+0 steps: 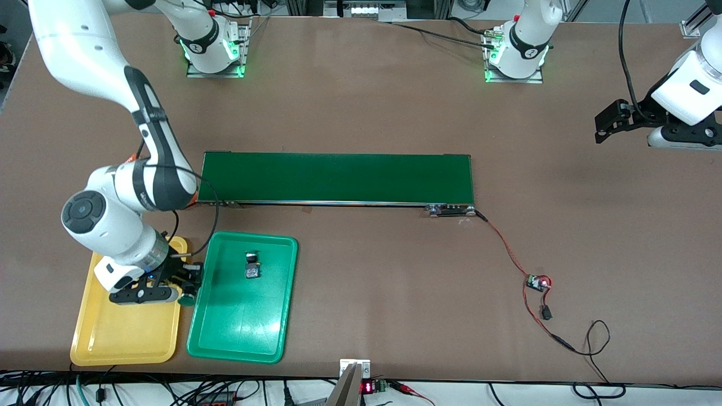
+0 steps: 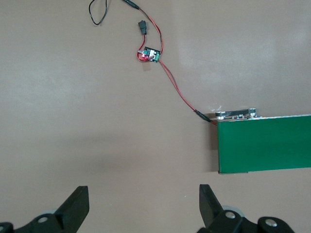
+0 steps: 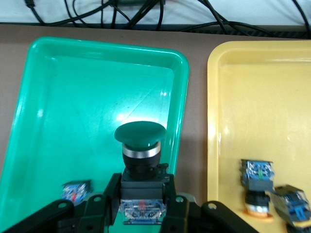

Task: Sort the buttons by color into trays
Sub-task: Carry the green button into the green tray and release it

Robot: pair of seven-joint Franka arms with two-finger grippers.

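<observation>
A green button is clamped in the right gripper over the green tray's rim; the left gripper is held wide apart, waiting over the table.

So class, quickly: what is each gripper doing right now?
Left gripper: open, empty, waiting above bare table at its end.
Right gripper: shut on a green button, over the green tray's edge beside the yellow tray.
</observation>
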